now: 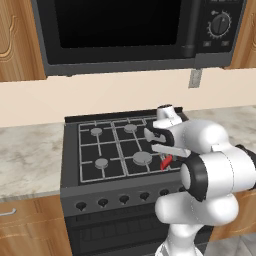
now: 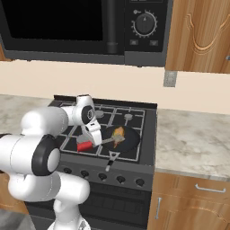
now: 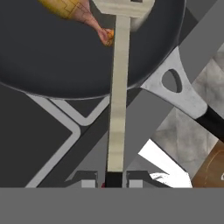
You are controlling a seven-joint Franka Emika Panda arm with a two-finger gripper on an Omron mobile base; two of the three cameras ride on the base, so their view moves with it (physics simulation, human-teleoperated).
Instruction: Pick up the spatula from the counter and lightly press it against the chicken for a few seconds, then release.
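Claw point(image 3: 113, 181) clenched on spatula point(image 3: 118, 87) at handle end. Shaft runs straight ahead of claw into pan point(image 3: 39, 61); blade just beside chicken point(image 3: 72, 9) — contact cannot tell. Press step: ease blade onto meat lightly, hold shaft steady, avoid shoving pan. Arm point(image 2: 45, 121) folded over stove point(image 2: 134, 114) front — hand tilted down toward pan.
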